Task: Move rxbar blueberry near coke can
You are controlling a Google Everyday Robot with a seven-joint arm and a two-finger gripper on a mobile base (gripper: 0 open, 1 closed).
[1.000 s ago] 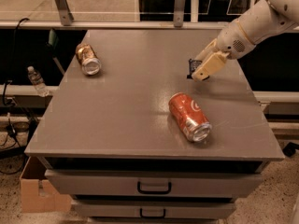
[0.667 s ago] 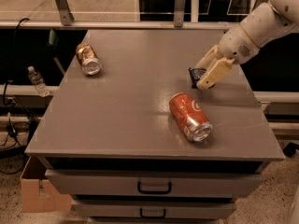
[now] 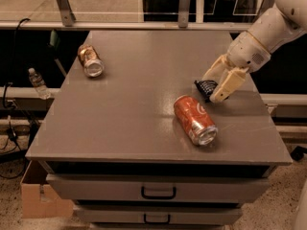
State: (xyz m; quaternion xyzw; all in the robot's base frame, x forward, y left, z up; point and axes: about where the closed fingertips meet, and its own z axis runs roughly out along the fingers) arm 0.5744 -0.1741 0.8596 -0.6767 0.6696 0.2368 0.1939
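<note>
- Grey, matte and flat, the table is a broad slab above drawers with dark handles. Over the last second nothing on it has shifted except at its right side.
- White and smooth-shelled, the arm reaches in from the far right. Its cream gripper has come nearer and lower, and now hangs just far-right of the coke can, jaws clenched on the rxbar blueberry.
- Red-orange and glossy, the coke can is a cylinder with white script and silver ends. It lies on its side right of centre, unmoved, one silver end facing near-right.
- Dull metal, the brown-gold can also lies on its side, well apart at the far left, unmoved.
- Dark navy, the rxbar blueberry is a small flat crinkly wrapper pinched in the jaws near the coke can's far end. Whether it touches the table I cannot tell.
- The gap to the can has nearly closed, so the carry looks almost done. Setting the bar down and letting go seem to be what remains.
</note>
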